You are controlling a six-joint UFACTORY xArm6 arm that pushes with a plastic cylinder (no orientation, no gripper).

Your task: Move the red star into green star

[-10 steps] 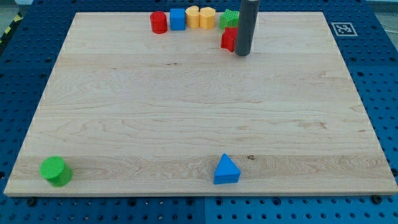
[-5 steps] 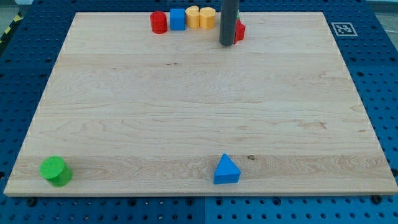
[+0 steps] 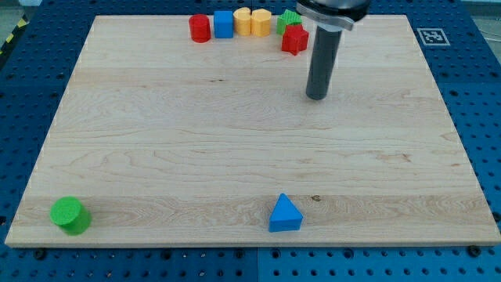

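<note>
The red star (image 3: 294, 38) lies near the board's top edge, touching the green star (image 3: 287, 21) just above and left of it. My tip (image 3: 316, 97) rests on the bare wood below and to the right of the red star, clearly apart from both stars. The dark rod rises from the tip toward the view's top.
A row at the top edge holds a red cylinder (image 3: 200, 28), a blue cube (image 3: 224, 23) and two yellow blocks (image 3: 252, 21) left of the green star. A green cylinder (image 3: 70, 215) sits at the bottom left. A blue triangle (image 3: 285, 213) sits at the bottom middle.
My tip has moved from beside the red star down and to the right, away from the stars. The red star now sits a little higher, against the green star.
</note>
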